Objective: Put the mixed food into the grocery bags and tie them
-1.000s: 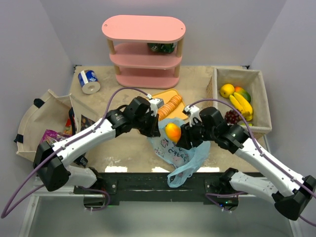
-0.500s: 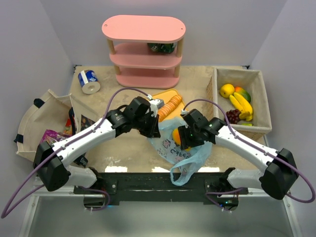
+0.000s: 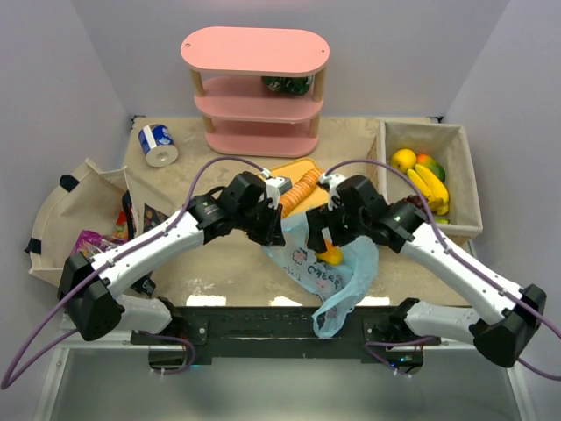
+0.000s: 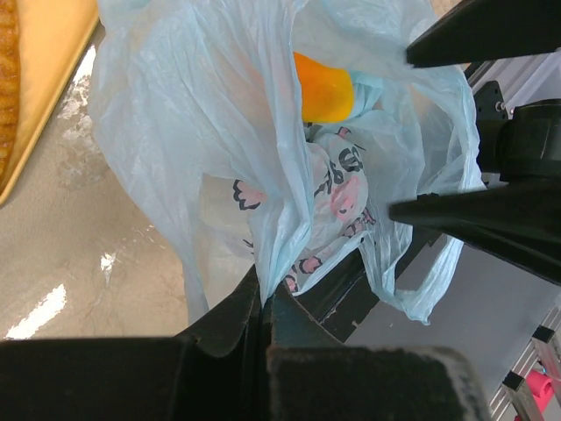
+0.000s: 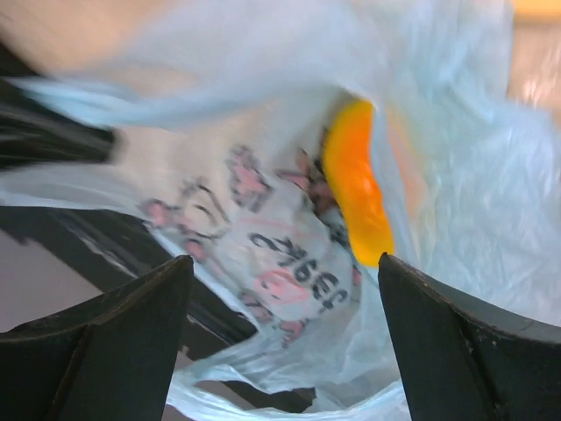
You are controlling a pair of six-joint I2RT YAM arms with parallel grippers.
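Observation:
A light-blue grocery bag with cartoon prints (image 3: 337, 274) lies at the table's front edge and hangs over it. My left gripper (image 3: 273, 231) is shut on the bag's rim (image 4: 263, 263), holding it up. An orange fruit (image 3: 332, 255) sits inside the bag and shows in the left wrist view (image 4: 323, 88) and the right wrist view (image 5: 355, 189). My right gripper (image 3: 326, 230) is open and empty just above the bag's mouth, its fingers (image 5: 473, 342) wide apart over the printed plastic (image 5: 289, 237).
A cloth-lined basket (image 3: 465, 149) at the right holds bananas (image 3: 429, 186), a lemon, a mango and grapes. A sliced loaf (image 3: 302, 189) lies on a yellow board behind the bag. A beige tote (image 3: 66, 206) with snack packets (image 3: 92, 237) is at left. A can (image 3: 158, 143) and pink shelf (image 3: 256, 88) stand behind.
My right gripper carried the orange fruit over the bag, let it go inside and opened. The bag has sagged further over the front edge. The left gripper has kept its hold.

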